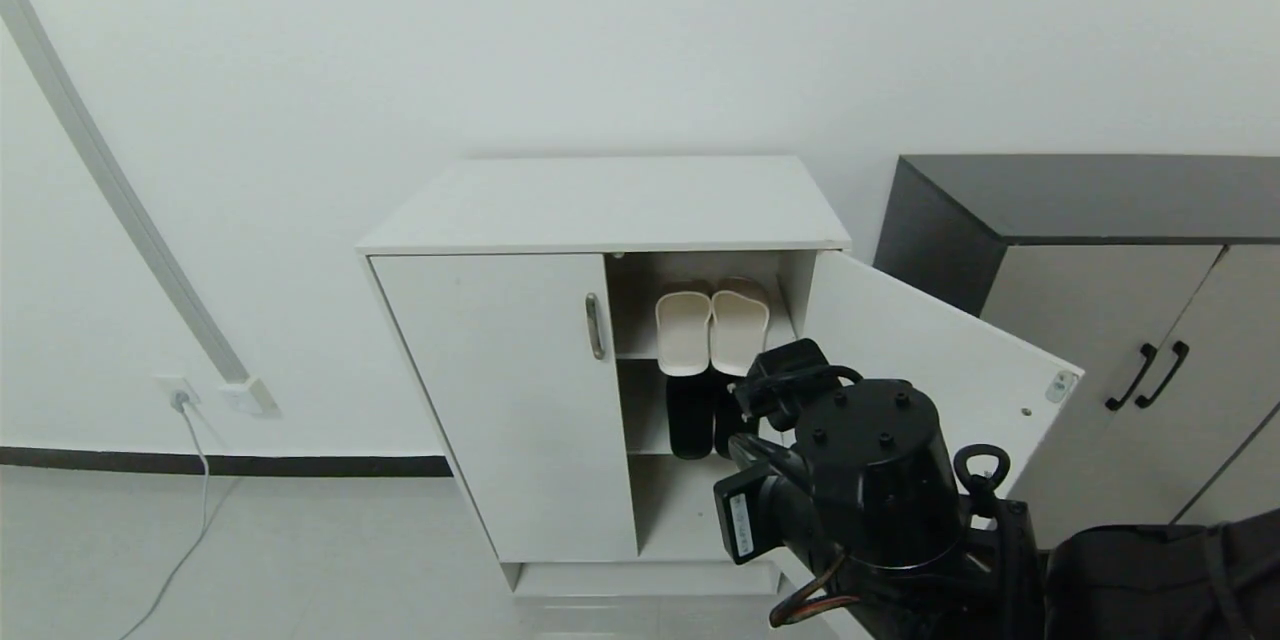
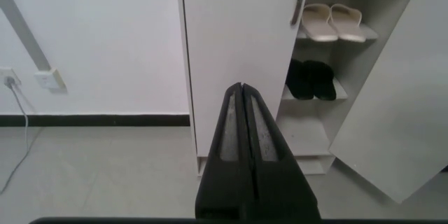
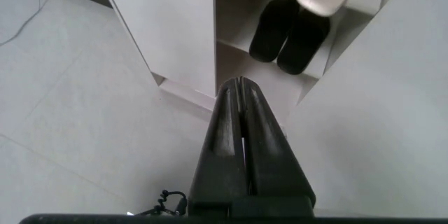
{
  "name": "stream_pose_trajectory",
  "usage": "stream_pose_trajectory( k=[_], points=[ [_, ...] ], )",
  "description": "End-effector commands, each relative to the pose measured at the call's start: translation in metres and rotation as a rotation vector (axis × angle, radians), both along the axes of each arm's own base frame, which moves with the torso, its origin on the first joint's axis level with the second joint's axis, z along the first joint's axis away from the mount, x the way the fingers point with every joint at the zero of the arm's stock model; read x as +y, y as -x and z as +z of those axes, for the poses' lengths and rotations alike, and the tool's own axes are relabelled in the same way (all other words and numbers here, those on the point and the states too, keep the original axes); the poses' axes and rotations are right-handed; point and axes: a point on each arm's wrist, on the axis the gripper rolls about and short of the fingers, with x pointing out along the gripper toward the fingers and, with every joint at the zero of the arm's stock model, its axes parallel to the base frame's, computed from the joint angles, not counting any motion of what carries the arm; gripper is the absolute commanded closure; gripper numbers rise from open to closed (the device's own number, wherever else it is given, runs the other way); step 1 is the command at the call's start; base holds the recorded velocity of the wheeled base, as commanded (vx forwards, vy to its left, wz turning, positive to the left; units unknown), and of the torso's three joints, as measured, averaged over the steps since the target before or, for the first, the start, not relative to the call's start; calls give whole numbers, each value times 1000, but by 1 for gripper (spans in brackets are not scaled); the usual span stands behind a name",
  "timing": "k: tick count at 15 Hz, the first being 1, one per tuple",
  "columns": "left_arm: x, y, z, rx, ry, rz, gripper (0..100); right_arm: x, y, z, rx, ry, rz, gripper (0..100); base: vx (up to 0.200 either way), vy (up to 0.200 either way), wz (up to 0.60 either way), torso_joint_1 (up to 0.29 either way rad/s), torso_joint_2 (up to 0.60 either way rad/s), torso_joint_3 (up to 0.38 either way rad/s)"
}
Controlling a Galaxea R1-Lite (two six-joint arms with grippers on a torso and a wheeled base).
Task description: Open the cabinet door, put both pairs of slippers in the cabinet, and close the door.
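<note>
Both pairs shelved inside cabinet [image 1: 600,205]: white slippers [image 1: 710,325] on upper shelf, black slippers [image 1: 695,415] on shelf below. Right door [image 1: 930,360] swung wide open; left door [image 1: 490,400] shut. Left gripper [image 2: 242,94] and right gripper [image 3: 240,87]: jaws pressed together, empty. Right door likely light, stiff panel, free-swinging on hinges. Best pushed flat on outer face near free edge, no grasp needed. Hard shove risks slam.
</note>
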Motion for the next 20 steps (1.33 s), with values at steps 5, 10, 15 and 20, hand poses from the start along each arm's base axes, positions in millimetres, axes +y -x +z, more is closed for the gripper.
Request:
stream_pose_trajectory(
  k=[5,10,15,20],
  points=[
    [0,0,0,1,0,-1,100,-1,-1,0,0,0,-4,100,0,0,0,226,-543,-321],
    [0,0,0,1,0,1,100,-1,-1,1,-2,-3,-4,100,0,0,0,255,-589,-329],
    [0,0,0,1,0,1,100,-4,-4,2,-4,-4,-17,100,0,0,0,195,-427,-237],
    [0,0,0,1,0,1,100,-4,-4,0,-2,5,-15,100,0,0,0,11,-14,-9]
  ],
)
